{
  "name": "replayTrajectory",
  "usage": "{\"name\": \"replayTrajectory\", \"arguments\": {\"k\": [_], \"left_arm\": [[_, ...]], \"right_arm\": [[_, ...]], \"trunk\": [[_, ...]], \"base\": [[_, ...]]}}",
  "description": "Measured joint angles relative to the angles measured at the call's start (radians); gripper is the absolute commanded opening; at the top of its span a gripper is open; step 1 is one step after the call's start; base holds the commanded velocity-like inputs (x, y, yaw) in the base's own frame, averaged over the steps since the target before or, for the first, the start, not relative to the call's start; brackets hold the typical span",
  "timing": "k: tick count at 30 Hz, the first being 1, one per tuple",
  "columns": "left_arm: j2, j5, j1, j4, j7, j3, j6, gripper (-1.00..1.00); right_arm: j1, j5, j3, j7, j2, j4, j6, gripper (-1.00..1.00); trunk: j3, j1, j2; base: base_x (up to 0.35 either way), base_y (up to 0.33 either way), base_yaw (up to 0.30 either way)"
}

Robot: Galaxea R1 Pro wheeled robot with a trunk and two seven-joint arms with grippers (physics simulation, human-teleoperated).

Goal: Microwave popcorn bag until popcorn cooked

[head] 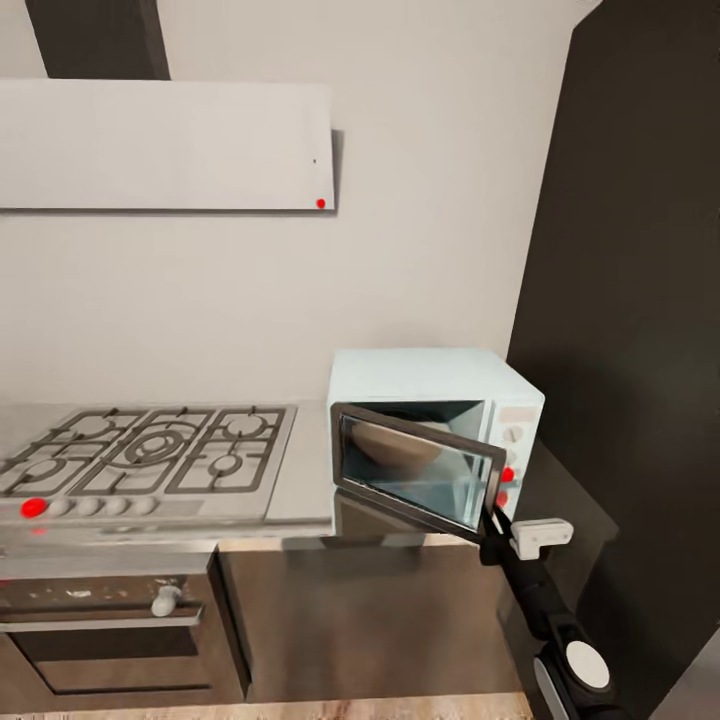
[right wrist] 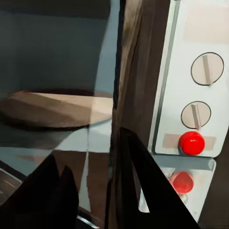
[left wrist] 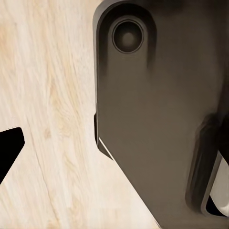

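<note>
countertop [head: 300, 480]: pale grey, glossy, thin steel front edge, dark cabinet fronts below; steel gas hob [head: 150, 450] set into its left part; microwave [head: 435, 420] sits on its right end, just beside the hob, against the dark tall cabinet [head: 630, 300]

Steel gas hob [head: 150, 455] under white hood [head: 165, 145]; oven [head: 110, 630] below

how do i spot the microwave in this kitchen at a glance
Find the steel gas hob set in the pale grey countertop. Just right of it, against a tall dark cabinet, sits the small pale blue-white box microwave. Its dark-framed glass door hangs ajar, beside round knobs and a red button.
</note>
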Motion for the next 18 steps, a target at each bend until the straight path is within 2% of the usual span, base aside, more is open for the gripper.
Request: {"name": "replayTrajectory", "arguments": {"k": [11, 12, 14, 18], "left_arm": [[-0.001, 0.000, 0.000, 0.000, 0.000, 0.000, -0.001, 1.00], [-0.001, 0.000, 0.000, 0.000, 0.000, 0.000, -0.001, 1.00], [-0.001, 0.000, 0.000, 0.000, 0.000, 0.001, -0.001, 1.00], [-0.001, 0.000, 0.001, 0.000, 0.000, 0.000, -0.001, 1.00]], "right_arm": [[0.000, 0.000, 0.009, -0.002, 0.000, 0.000, -0.001, -1.00], [0.000, 0.000, 0.009, -0.001, 0.000, 0.000, -0.001, 1.00], [0.000, -0.008, -0.072, 0.006, -0.001, 0.007, -0.003, 1.00], [0.000, -0.007, -0.072, 0.007, -0.001, 0.007, -0.004, 1.00]], "trunk": [[0.000, 0.000, 0.000], [0.000, 0.000, 0.000], [0.000, 0.000, 0.000], [0.000, 0.000, 0.000]], "base": [[-0.032, 0.011, 0.000], [0.000, 0.000, 0.000], [0.000, 0.000, 0.000], [0.000, 0.000, 0.000]]}}
